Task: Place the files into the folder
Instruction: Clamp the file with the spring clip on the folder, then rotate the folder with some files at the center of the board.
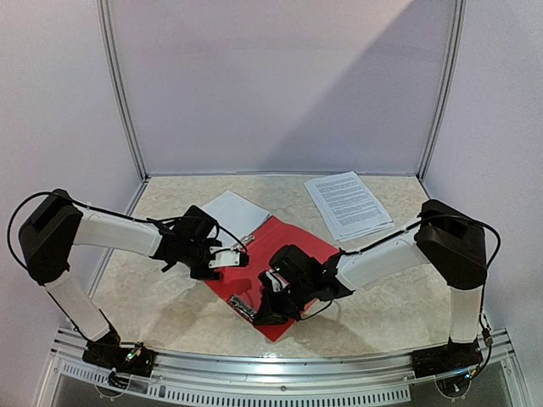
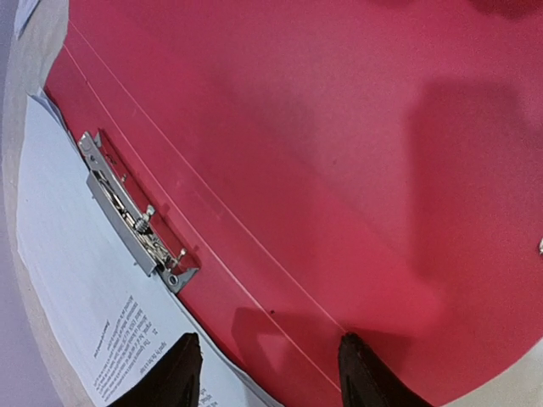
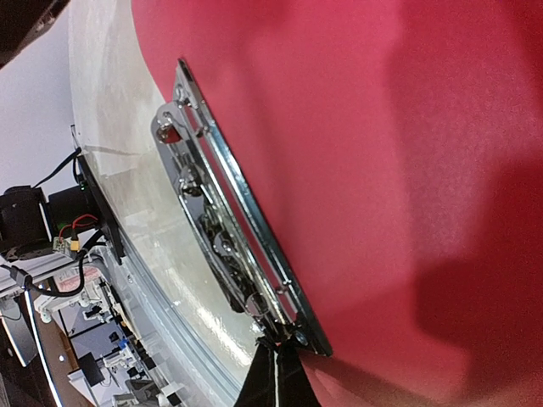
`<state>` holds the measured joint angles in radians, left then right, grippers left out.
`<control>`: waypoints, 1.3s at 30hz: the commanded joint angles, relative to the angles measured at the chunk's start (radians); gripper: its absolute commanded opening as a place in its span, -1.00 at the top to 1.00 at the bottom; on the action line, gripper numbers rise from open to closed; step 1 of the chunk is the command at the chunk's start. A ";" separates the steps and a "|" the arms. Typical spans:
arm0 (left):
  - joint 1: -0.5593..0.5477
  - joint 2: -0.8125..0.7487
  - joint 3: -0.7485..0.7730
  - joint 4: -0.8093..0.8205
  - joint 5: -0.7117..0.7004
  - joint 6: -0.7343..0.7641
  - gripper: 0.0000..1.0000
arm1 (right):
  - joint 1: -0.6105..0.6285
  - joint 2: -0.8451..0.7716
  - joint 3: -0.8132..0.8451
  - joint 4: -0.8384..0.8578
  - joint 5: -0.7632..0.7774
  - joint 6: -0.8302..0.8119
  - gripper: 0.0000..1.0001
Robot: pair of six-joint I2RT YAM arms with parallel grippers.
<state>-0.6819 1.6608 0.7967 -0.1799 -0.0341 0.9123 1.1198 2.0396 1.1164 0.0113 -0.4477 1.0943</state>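
The red folder point(image 1: 293, 242) lies flat mid-table, turned like a diamond. One white printed sheet point(image 1: 231, 209) lies at its far left edge, seen close in the left wrist view point(image 2: 68, 280) beside a small silver clip point(image 2: 127, 212). My left gripper point(image 1: 229, 254) hovers open point(image 2: 270, 343) over that edge, holding nothing. A larger silver clip point(image 3: 229, 229) runs along the folder's near left edge point(image 1: 240, 305). My right gripper point(image 1: 270, 309) is shut point(image 3: 280, 356), its tips touching the near end of that clip. More files point(image 1: 348, 203) lie stacked at the back right.
White booth walls stand close around the marbled table point(image 1: 170, 297), with metal posts in the back corners. A metal rail point(image 1: 280, 369) runs along the near edge between the two arm bases.
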 commanded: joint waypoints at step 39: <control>-0.233 0.125 -0.147 -0.062 -0.200 0.166 -0.15 | -0.120 0.078 -0.038 -0.217 0.201 -0.062 0.99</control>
<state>-0.8665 1.6863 0.7448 -0.0593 -0.3237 1.0557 1.0599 2.0129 1.1305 -0.0929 -0.4484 1.0306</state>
